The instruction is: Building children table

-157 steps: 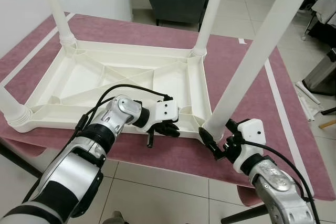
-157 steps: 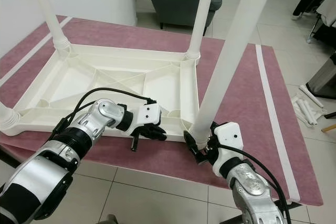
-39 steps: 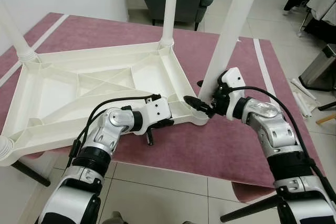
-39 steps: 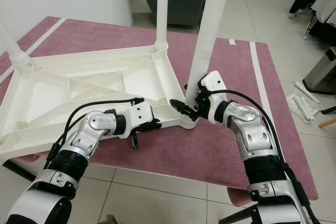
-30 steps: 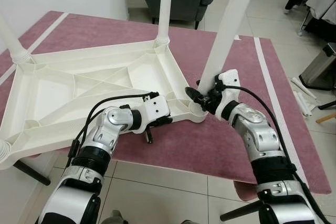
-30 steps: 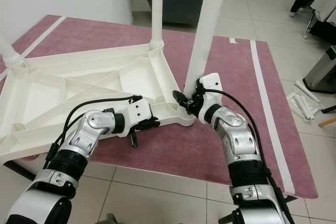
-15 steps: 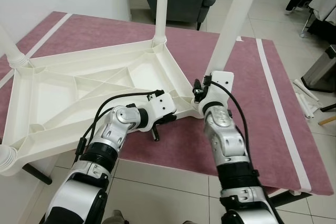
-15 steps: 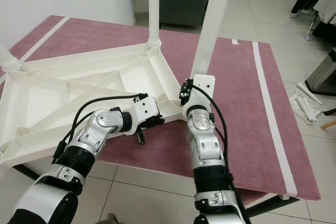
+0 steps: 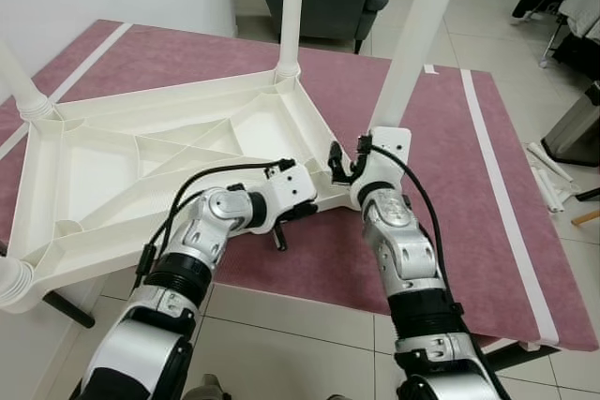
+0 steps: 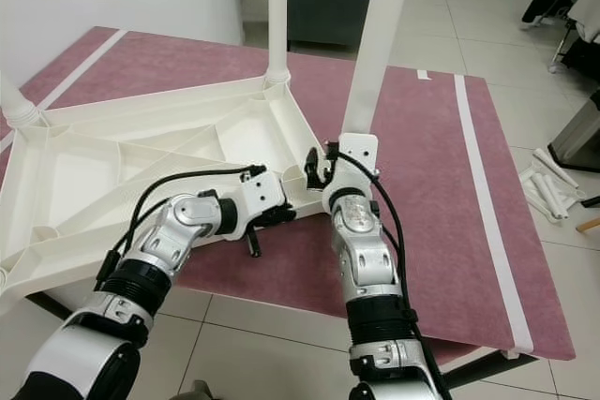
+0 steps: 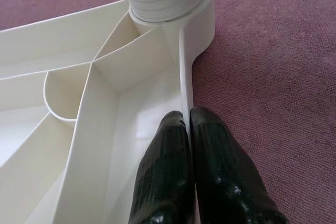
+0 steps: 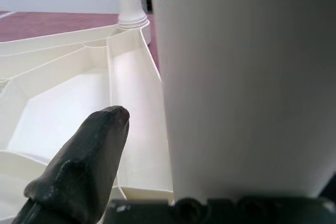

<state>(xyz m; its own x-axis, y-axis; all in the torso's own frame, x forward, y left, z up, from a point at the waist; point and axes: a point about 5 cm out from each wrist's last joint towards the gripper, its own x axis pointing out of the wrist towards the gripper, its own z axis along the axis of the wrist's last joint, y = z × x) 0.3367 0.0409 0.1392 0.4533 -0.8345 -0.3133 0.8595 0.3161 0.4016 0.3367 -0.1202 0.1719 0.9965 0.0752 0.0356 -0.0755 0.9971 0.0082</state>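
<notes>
The white children's table (image 9: 169, 152) is lying upside down on the maroon-covered tabletop (image 9: 441, 185). The left tool (image 11: 188, 129) is pinching its near rim. The right tool (image 9: 343, 162), fingers apart, is bracketing the near-corner leg (image 9: 412, 35).

Bright, even indoor light — sharp throughout, soft shadows — wrist close-ups slightly soft.

Glossy white plastic table (image 9: 141, 152) (smooth ribs) on matt, napped purple carpet (image 9: 441, 185)
</notes>
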